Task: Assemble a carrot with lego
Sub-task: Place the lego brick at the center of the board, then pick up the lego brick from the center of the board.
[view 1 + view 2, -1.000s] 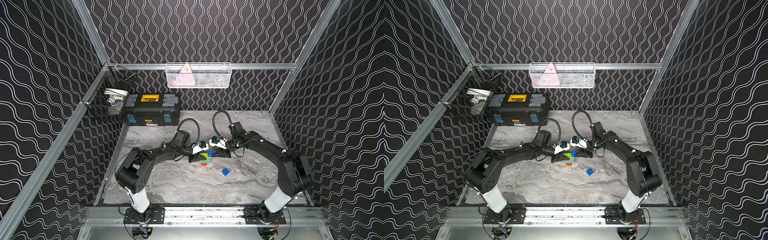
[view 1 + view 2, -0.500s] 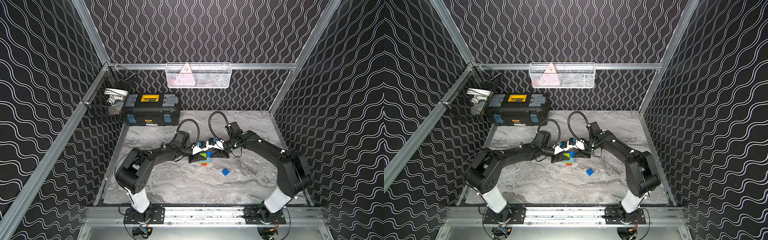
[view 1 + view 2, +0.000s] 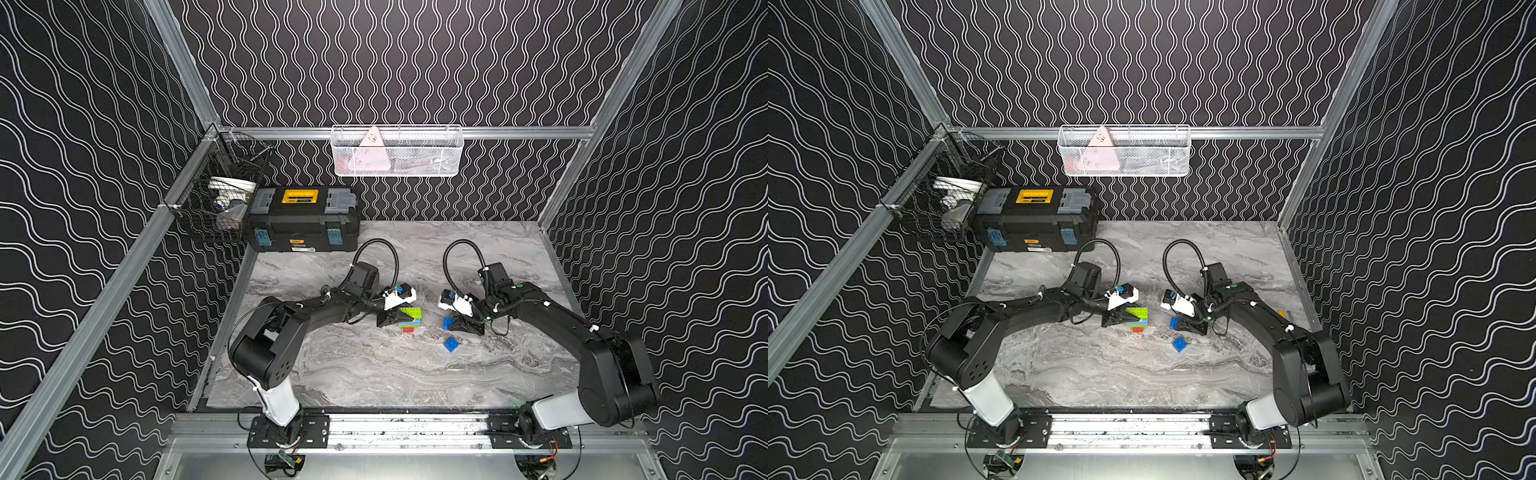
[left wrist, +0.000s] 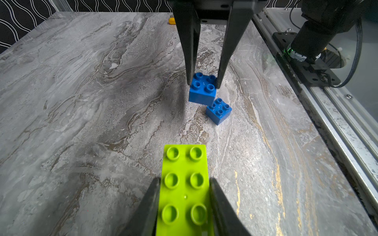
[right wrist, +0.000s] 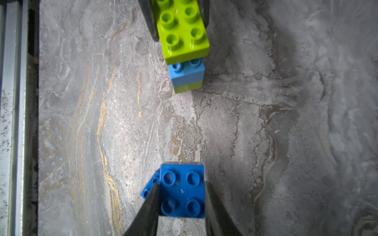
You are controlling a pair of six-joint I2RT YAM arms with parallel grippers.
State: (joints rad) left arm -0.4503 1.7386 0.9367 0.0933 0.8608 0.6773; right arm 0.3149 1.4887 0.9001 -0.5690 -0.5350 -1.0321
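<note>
My left gripper (image 4: 184,180) is shut on the carrot (image 3: 410,319), a partly built stack. Its wide lime green brick (image 4: 185,183) is uppermost, over a light blue brick (image 5: 187,74), another lime green layer and a red brick (image 3: 407,330) at the bottom. In both top views the carrot (image 3: 1138,318) is at mid table. My right gripper (image 5: 182,183) is shut on a dark blue brick (image 5: 182,190), low over the table and apart from the carrot, to its right (image 3: 447,323). A second dark blue brick (image 3: 451,344) lies loose on the table beside it (image 4: 218,111).
A black toolbox (image 3: 301,224) with a yellow handle stands at the back left, next to a black wire basket (image 3: 220,199). A white mesh basket (image 3: 397,151) hangs on the back wall. A small yellow piece (image 4: 171,20) lies near the table's right edge.
My right gripper came close to the carrot, then pulled back to the right and toward the front, still shut on the dark blue brick. The left arm has barely moved.
</note>
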